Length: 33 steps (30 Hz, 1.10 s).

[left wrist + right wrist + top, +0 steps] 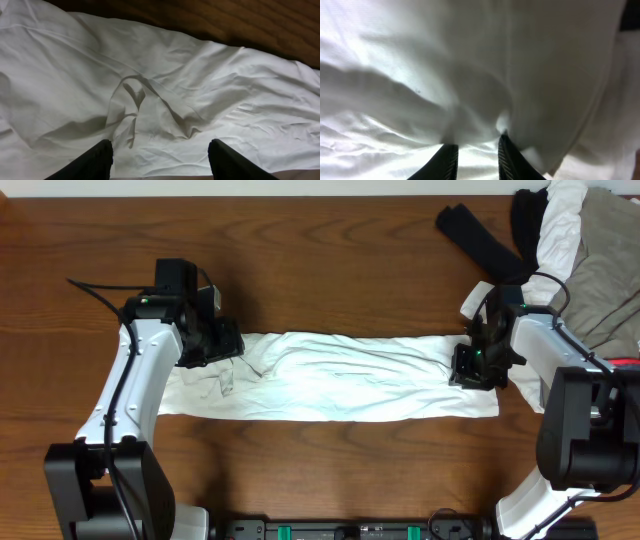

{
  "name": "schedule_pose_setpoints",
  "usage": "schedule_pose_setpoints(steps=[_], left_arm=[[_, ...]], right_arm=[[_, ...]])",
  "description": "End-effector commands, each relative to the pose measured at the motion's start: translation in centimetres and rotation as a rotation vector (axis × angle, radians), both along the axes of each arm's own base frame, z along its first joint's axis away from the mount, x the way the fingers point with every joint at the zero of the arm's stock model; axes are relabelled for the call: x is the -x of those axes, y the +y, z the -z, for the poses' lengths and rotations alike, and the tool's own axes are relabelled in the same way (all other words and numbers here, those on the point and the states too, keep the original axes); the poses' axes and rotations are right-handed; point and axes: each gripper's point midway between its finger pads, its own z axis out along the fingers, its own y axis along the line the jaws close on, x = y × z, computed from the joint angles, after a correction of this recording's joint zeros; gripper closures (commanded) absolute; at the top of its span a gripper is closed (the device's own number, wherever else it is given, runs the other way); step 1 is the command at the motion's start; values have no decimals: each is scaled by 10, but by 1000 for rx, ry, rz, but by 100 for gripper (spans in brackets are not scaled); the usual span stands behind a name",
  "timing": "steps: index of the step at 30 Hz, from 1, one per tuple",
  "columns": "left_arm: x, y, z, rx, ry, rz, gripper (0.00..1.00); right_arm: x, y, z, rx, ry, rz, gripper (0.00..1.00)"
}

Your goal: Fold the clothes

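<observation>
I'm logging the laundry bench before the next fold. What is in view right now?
white shirt: one, white, folded into a long band across the table's middle
black garment: at least one, black, far-right pile
second white garment: one, white, same pile
grey-khaki garment: one, grey-khaki, far-right corner
table: one, brown wood, beneath everything
left claw: one, black, open above the shirt's left end
right claw: one, black, part open at the shirt's right end

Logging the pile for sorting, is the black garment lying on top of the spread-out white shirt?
No, the black garment lies off at the upper right of the overhead view, apart from the white shirt.
</observation>
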Motion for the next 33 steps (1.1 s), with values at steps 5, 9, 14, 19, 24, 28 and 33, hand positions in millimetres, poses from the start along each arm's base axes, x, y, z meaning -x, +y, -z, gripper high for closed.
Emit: schedule_pose_setpoints(steps=[5, 9, 14, 19, 24, 28, 33], left_arm=[[7, 2, 10, -13, 37, -4, 36], [7, 2, 10, -13, 37, -4, 35], [7, 2, 10, -13, 37, -4, 35], [8, 2, 10, -13, 44, -4, 35], [10, 2, 11, -13, 52, -4, 35], [11, 2, 11, -13, 55, -4, 35], [13, 2, 11, -12, 65, -4, 36]], right_arm=[[-33, -24, -69, 27, -213, 22, 70], [-32, -41, -81, 64, -249, 27, 67], [-20, -57, -63, 76, -182, 48, 66], [-17, -57, -38, 67, -133, 19, 66], [-18, -59, -16, 60, -93, 10, 67], [-13, -67, 0, 102, -41, 12, 66], [-10, -70, 13, 119, -5, 16, 66]])
